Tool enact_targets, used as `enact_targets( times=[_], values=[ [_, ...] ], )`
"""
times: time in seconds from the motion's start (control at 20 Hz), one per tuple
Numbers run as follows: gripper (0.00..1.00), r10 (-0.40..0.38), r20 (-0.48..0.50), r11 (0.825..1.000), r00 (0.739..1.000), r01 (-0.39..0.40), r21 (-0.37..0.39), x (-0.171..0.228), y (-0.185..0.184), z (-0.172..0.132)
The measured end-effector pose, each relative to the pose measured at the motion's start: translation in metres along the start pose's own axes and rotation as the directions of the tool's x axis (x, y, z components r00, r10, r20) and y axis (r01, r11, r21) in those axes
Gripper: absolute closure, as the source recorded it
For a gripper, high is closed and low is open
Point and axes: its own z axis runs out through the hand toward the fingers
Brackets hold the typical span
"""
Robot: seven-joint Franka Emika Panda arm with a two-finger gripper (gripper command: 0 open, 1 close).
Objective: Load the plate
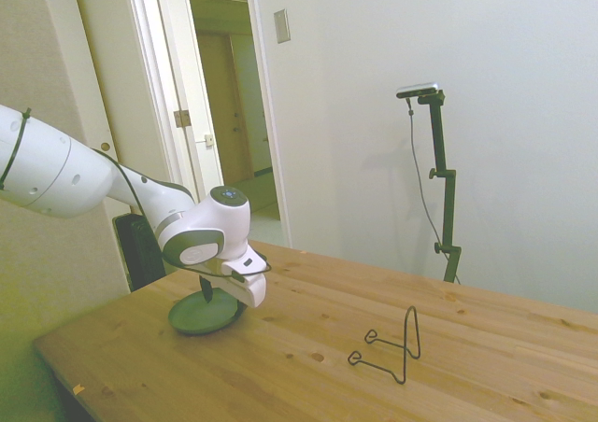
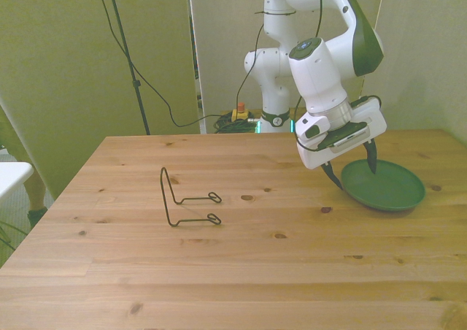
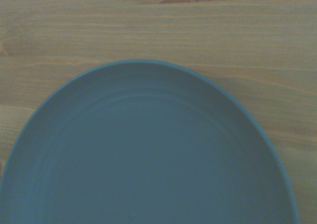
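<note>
Hovering tool point(image 2: 357, 166), fingers apart, straddles near rim of plate point(image 2: 390, 187) lying flat by table point(image 2: 233, 271) edge; wire stand point(image 2: 186, 198) well apart toward opposite edge

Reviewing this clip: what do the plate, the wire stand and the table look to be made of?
The plate: smooth, unpatterned dark green with a dull sheen and faint concentric rings in the wrist view; probably glazed ceramic or hard plastic, can't tell which. The wire stand: thin black bent rod, likely coated or painted metal. The table: pale wood planks with visible grain and knots, matte finish.
</note>
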Motion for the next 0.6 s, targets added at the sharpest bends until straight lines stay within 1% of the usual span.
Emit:
enact_targets(
  times=[0.15,0.2,0.35,0.6],
  values=[
    [0.0,0.002,0.01,1.0,1.0,-0.002,0.003,0.001,-0.002,0.006],
    [1.0,0.002,0.015,1.0,1.0,-0.002,0.009,0.001,-0.001,0.008],
    [1.0,-0.005,0.024,1.0,1.0,0.005,0.02,0.007,0.006,0.012],
    [1.0,-0.013,0.03,0.999,0.999,0.012,0.036,0.012,0.011,0.01]
  ],
)
